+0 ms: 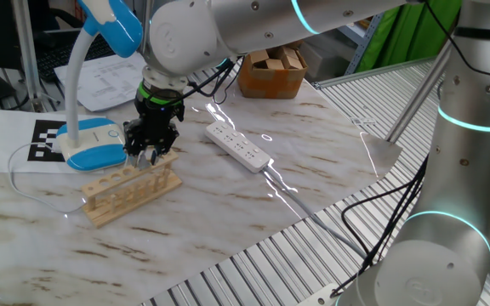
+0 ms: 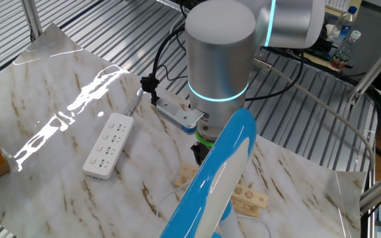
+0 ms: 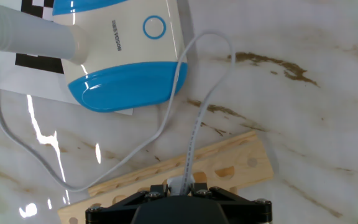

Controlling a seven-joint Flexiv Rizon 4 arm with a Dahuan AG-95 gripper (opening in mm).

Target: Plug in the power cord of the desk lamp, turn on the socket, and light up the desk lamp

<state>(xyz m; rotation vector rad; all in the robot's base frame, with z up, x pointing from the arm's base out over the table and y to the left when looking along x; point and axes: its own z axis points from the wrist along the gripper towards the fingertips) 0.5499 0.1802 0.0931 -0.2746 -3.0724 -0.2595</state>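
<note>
The power cord (image 3: 194, 134) is a thin white cable that runs up from between the fingers of the end effector (image 3: 180, 185) at the bottom of the hand view, bends in a loop near the lamp's base, and trails back across the marble counter (image 1: 228, 212) in a long curve toward the counter's left side. The small white plug at the cord's end appears pinched between the fingers, which stand partly closed around it, directly above a wooden test-tube rack (image 1: 130, 193). The end effector points straight down over the rack, and in one fixed view its black fingers (image 1: 147, 155) hang just above the rack's top board. The desk lamp (image 1: 92, 143) stands just beside the rack, toward the far left corner of the counter, its oval white base with a blue rim resting partly on a sheet printed with a black-and-white marker (image 1: 45, 140). Its bendy white neck rises to a blue-edged head that fills the foreground of the other fixed view. The socket (image 1: 238, 146), a long flat white power strip, lies well apart from the lamp nearer the middle of the counter, with its thick cable running off toward the near right edge. A cardboard box (image 1: 272, 70) sits at the far edge.
</note>
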